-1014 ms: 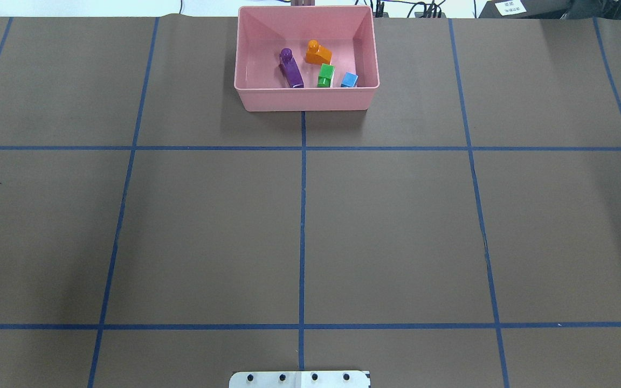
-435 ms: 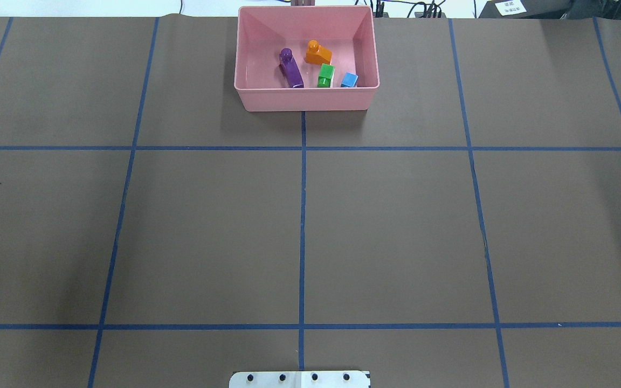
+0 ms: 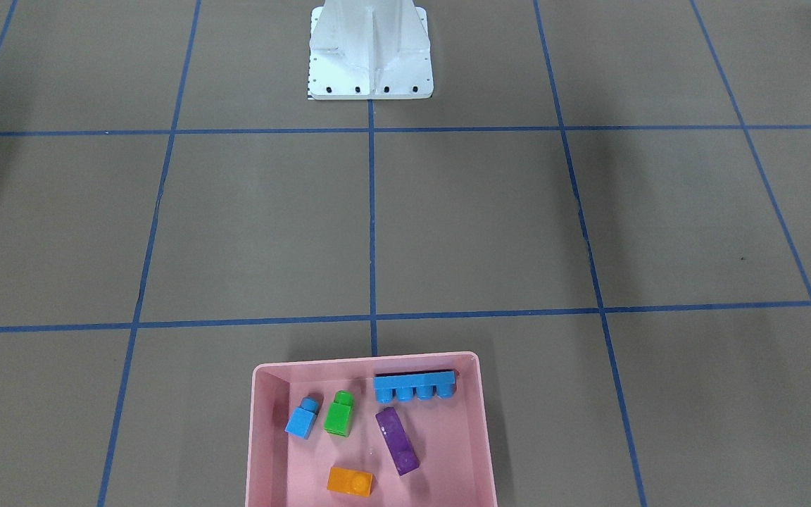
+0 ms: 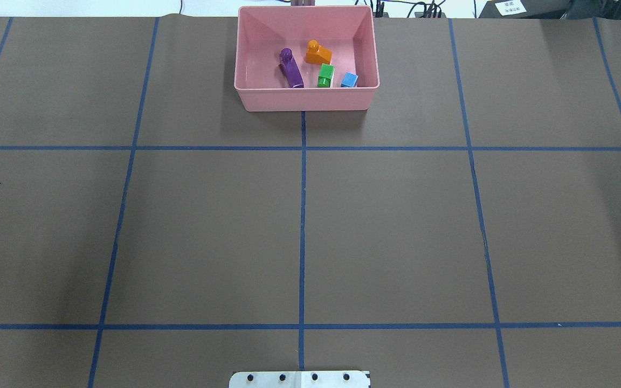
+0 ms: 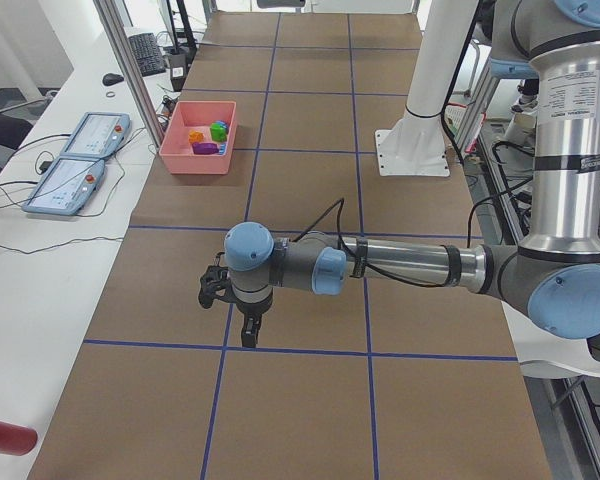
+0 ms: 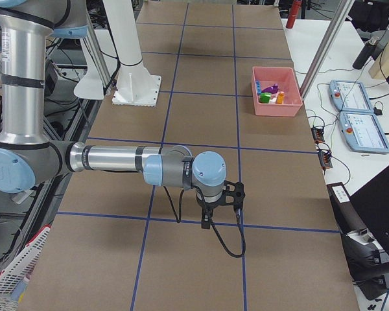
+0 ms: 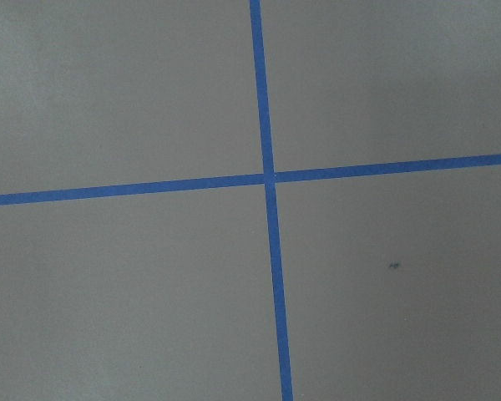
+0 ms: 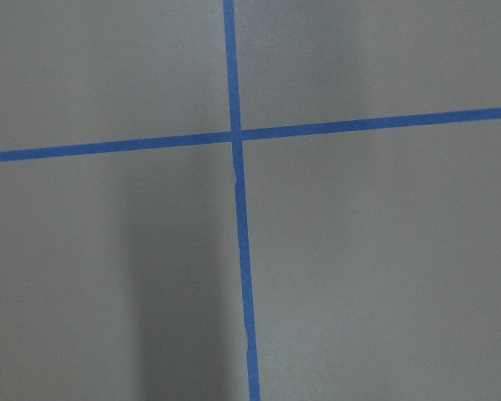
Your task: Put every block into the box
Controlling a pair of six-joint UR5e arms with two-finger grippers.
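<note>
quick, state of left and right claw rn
Left claw: open, holding nothing.
Right claw: open, holding nothing.

box point(image 4: 305, 99) open on top, walls ringing blocks point(image 3: 397, 440), pedestal point(image 3: 370, 49) well apart

Brown paper-covered table point(image 4: 397, 226), blue tape grid point(image 4: 302, 215): shallow pink plastic box point(image 4: 305, 99) mid far edge, my white metal pedestal base point(image 4: 299, 379) mid near edge.
</note>
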